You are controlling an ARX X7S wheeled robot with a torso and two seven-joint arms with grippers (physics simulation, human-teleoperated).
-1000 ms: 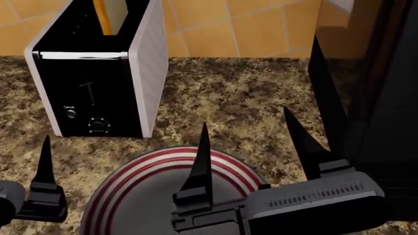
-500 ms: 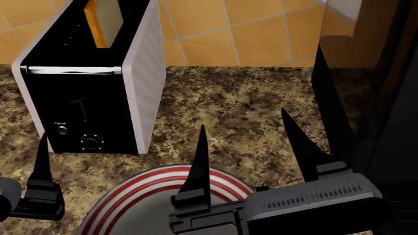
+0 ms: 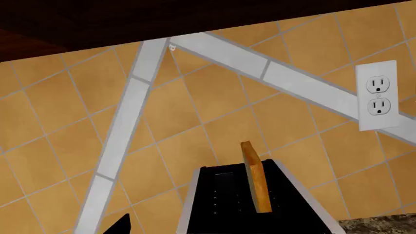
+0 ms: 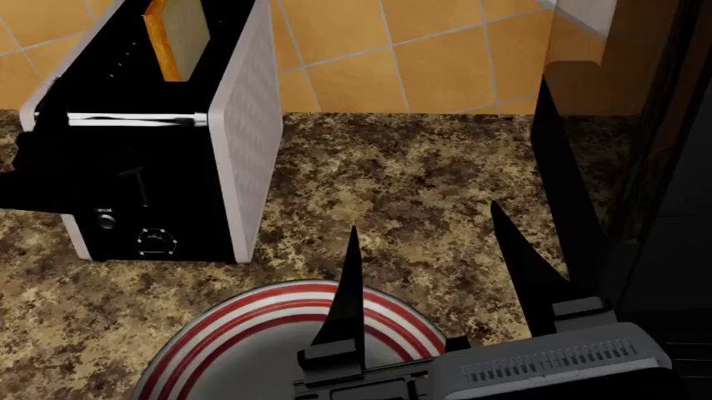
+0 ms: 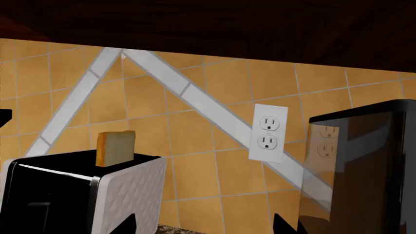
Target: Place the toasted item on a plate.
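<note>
The toasted item (image 4: 178, 33) stands upright in the slot of a black and white toaster (image 4: 239, 142) at the back left of the counter. It also shows edge-on in the left wrist view (image 3: 255, 183) and broad face on in the right wrist view (image 5: 116, 147). The plate (image 4: 212, 342), red-and-white ringed, lies at the near edge in front of the toaster. My right gripper (image 4: 425, 218) is open and empty, hovering over the plate's right side. My left gripper (image 3: 208, 230) faces the toaster's front. One fingertip (image 3: 120, 225) shows, set wide; the other is lost against the black toaster.
A tall black appliance (image 4: 656, 208) stands at the right, also in the right wrist view (image 5: 364, 165). A wall outlet (image 5: 268, 132) sits on the orange tiled wall behind. The speckled granite counter (image 4: 423, 167) spans toaster to appliance. A dark cabinet hangs overhead.
My left gripper has risen from beside the plate to the toaster's front at the view's left edge. My right gripper dropped slightly. The head view tilted up earlier, then held.
</note>
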